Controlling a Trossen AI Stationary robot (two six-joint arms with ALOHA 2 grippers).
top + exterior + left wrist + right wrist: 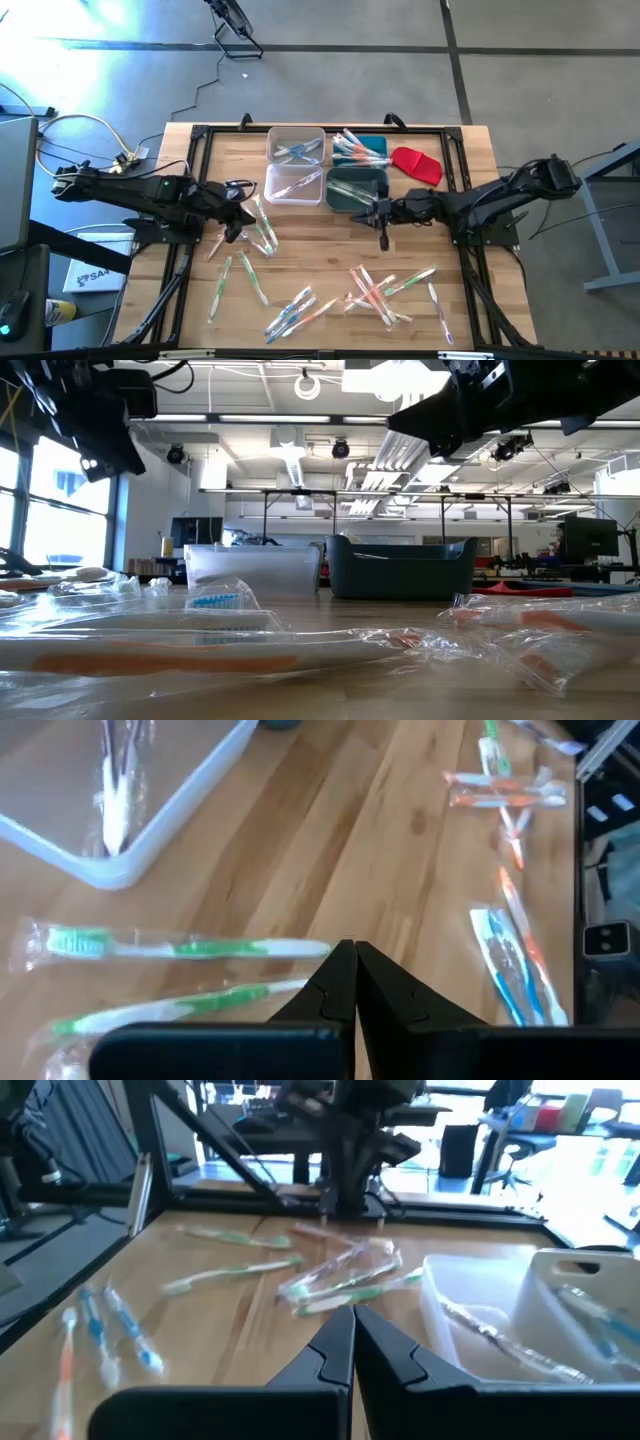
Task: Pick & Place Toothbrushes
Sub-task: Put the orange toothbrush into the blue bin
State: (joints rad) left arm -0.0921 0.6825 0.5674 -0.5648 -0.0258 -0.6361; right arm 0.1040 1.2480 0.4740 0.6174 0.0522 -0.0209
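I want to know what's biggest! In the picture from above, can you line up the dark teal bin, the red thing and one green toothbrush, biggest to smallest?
1. Dark teal bin
2. Red cloth-like piece
3. Green toothbrush, thinnest by far, though about as long as the red piece.

High view straight down; low view table-level; wrist views close, sharing table (330, 250).

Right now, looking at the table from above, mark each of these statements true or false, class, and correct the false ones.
1. Both tools are shut and hold nothing. True: left tool, right tool.
2. The red piece lies inside a bin. False: it lies on the table, beside the teal bin.
3. Four bins stand at the table's far side. True.
4. Every toothbrush is already in a bin. False: many, like the loose toothbrushes, still lie on the table.
5. The dark bin is empty. False: a toothbrush lies in it.
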